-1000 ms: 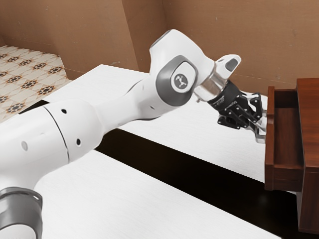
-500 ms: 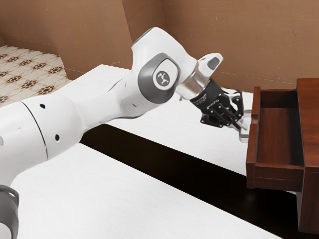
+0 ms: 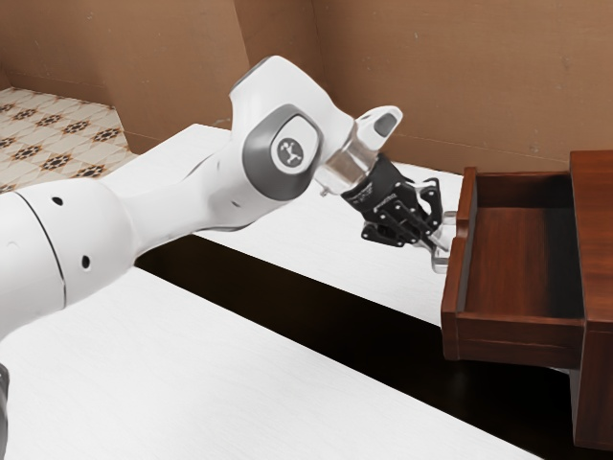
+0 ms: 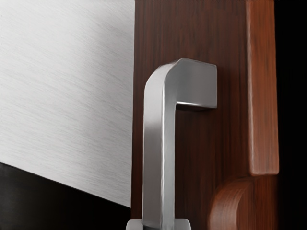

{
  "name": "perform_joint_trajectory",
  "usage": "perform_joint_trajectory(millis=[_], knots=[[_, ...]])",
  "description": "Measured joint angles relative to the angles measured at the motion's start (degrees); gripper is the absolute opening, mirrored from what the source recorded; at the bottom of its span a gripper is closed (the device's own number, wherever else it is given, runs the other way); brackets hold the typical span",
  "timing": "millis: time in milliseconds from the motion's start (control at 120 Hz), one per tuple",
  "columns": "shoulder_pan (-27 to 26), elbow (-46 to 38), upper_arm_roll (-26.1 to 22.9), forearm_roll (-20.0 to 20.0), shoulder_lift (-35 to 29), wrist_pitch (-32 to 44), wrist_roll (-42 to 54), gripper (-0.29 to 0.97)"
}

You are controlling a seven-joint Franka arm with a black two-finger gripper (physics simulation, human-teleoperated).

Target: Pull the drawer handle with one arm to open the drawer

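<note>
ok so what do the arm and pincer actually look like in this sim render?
The arm has glossy white rounded links and a mid-grey round joint cap with a small white logo. There are a few small dark dots on the lower link. A silver flange and a white wrist housing with a grey oval inset lead to the pincer, which is black and angular with linkage-style fingers.

At the exterior view's right: brown wooden drawer (image 3: 517, 278), jutting leftward out of dark wooden cabinet (image 3: 596, 383). On its front face: bent silver metal handle (image 3: 442, 257), clamped between fingers of black two-finger gripper (image 3: 438, 240). Underneath and behind: white table (image 3: 239, 383).
</note>
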Motion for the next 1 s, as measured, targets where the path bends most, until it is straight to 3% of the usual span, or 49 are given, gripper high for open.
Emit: perform_joint_trajectory(millis=[1000], knots=[[3.77,-6.08,0.72,0.25,-5.25,0.03,-0.47,-0.08]])
